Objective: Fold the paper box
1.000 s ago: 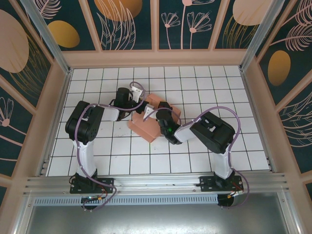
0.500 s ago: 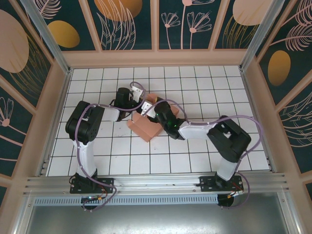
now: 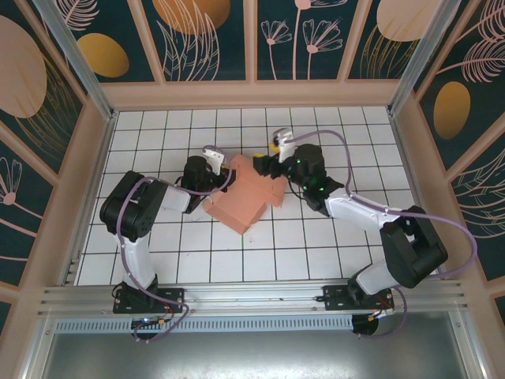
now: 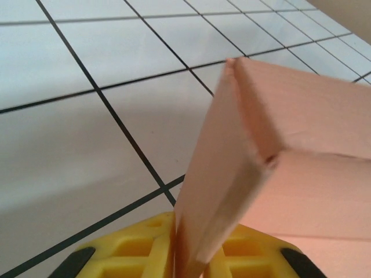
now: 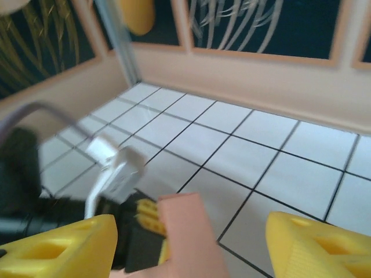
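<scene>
Overhead, a white tiled table (image 3: 150, 126) fills the middle of the frame. Left of centre, the left gripper (image 3: 223, 167) is clamped on the left edge of the paper box (image 3: 243, 201). At the bottom centre of its wrist view, yellow pads (image 4: 133, 249) pinch an upright salmon-pink panel.

The box sits at the centre of the overhead frame. It is partly folded, a pink block with flaps raised at its upper end, and its inside cannot be made out.

Just right of centre, the right gripper (image 3: 271, 161) hangs at the box's upper right flap. Its yellow fingers (image 5: 316, 243) are spread wide. A pink flap stands between them, touching neither.
</scene>
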